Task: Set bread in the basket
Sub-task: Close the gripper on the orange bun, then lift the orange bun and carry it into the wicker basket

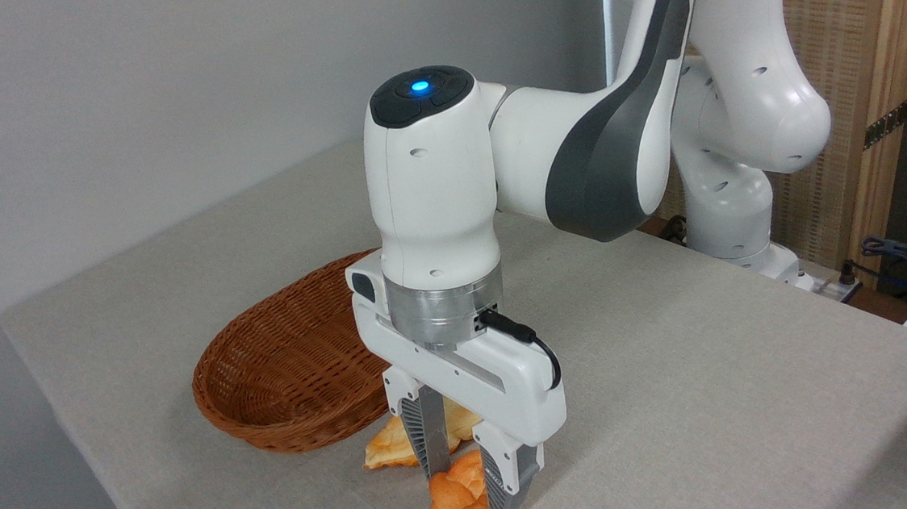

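Soft, even daylight fills the room, bright without harshness. The counter (673, 367) shows faint, diffuse shadow under the basket (284, 365) beside it and a broad shadow across its lower right corner. A blue lamp glows atop the arm (420, 87). Everything looks sharp, with slight glare on the white casing.

The small orange-brown swirled bun (461, 506) is partly hidden by the white two-finger gripper (471, 484), and its base is cut off by the bottom edge. The pale-golden flat bread (392, 447) behind shows only in part. The gripper body covers the near right end of the reddish-brown oval wicker basket (288, 364).
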